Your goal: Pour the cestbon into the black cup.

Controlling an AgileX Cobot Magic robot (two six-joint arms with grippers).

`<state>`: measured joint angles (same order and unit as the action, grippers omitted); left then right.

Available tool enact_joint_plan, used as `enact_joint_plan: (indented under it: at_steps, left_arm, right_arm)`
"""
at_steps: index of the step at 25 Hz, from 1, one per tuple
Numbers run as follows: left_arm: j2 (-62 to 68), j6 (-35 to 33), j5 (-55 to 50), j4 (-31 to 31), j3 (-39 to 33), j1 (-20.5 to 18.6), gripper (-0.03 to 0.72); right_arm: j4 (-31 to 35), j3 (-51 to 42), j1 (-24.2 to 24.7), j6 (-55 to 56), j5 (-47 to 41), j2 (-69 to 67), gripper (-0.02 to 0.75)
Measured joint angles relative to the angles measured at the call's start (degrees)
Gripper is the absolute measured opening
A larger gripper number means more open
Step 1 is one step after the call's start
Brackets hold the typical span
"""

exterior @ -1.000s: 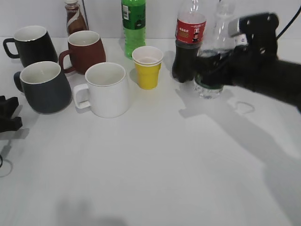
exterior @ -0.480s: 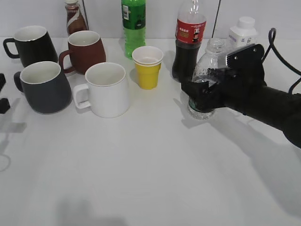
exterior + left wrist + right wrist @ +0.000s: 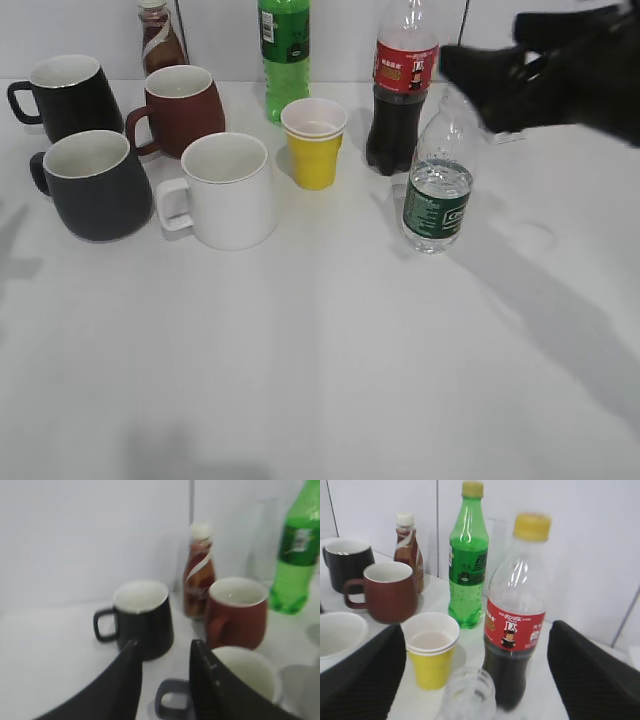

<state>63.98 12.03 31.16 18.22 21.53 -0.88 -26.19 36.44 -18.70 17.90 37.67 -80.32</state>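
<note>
Exterior view: the cestbon (image 3: 437,195) stands upright on the worktop, ungrasped, at three o'clock from the black cup (image 3: 92,184). The right end effector (image 3: 480,75) hovers above it, spread wide. Grip the ribbed body firmly before carrying; the bottle is uncapped.

You see the cestbon (image 3: 437,190) standing upright on the table (image 3: 320,360), the right gripper (image 3: 480,75) open above it, the black cup (image 3: 92,185) far left.

White ceramic mug (image 3: 229,191) stands beside yellow paper cup (image 3: 314,144); brown mug (image 3: 180,108), green soda bottle (image 3: 284,52) and red-labelled cola bottle (image 3: 400,90) stand behind.
</note>
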Motion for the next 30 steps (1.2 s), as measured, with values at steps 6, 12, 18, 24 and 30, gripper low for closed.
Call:
enact_joint_plan:
  at_steps: [6, 12, 18, 24, 30]
  left_arm:
    - [-26.77, 2.05, -36.69, -0.77, 10.51, 10.42, 0.354]
    - [-43.28, 2.11, -71.59, -6.97, 18.38, 16.32, 0.546]
    - [-52.01, 0.86, -79.95, -8.35, 19.37, 16.47, 0.548]
    - [-52.74, -0.94, -84.42, -7.4, 19.37, 16.47, 0.545]
    - [-52.74, -1.45, -91.53, -4.17, 19.37, 16.47, 0.545]
  right_arm:
    - [-34.19, -0.06, -0.02, 39.11, -23.61, 24.66, 0.672]
    - [-73.48, -3.88, -0.02, 82.95, -19.04, 48.51, 0.659]
    - [-77.97, -8.67, -0.02, 71.1, -16.61, 53.6, 0.601]
    - [-70.85, -9.52, -0.02, 52.95, -44.35, 49.04, 0.577]
    - [-8.76, -7.4, -0.02, -0.38, -69.96, 49.11, 0.576]
